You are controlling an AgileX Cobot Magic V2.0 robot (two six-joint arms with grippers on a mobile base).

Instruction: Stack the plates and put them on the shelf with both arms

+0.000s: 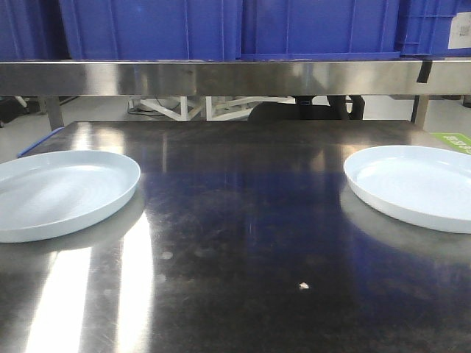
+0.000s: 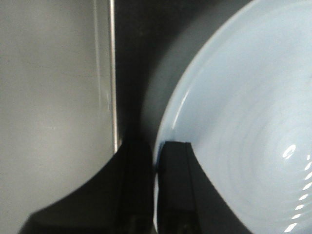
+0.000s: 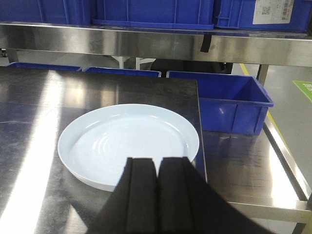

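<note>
Two pale blue-white plates lie flat on the dark steel tabletop [image 1: 243, 220], the left plate [image 1: 59, 193] and the right plate [image 1: 416, 184] far apart. The left plate [image 2: 243, 122] fills the left wrist view; my left gripper [image 2: 157, 144] is shut on its rim, one black finger outside and one inside. In the right wrist view, my right gripper [image 3: 156, 158] is shut with nothing in it, hovering at the near edge of the right plate [image 3: 126, 139]. The shelf [image 1: 221, 77] runs as a steel rail across the back. Neither gripper shows in the front view.
Blue crates [image 1: 221, 29] stand on the shelf. A lower blue crate [image 3: 234, 105] sits beyond the tabletop's right edge [image 3: 201, 136], close to the right plate. A small white crumb [image 1: 302, 285] lies on the table.
</note>
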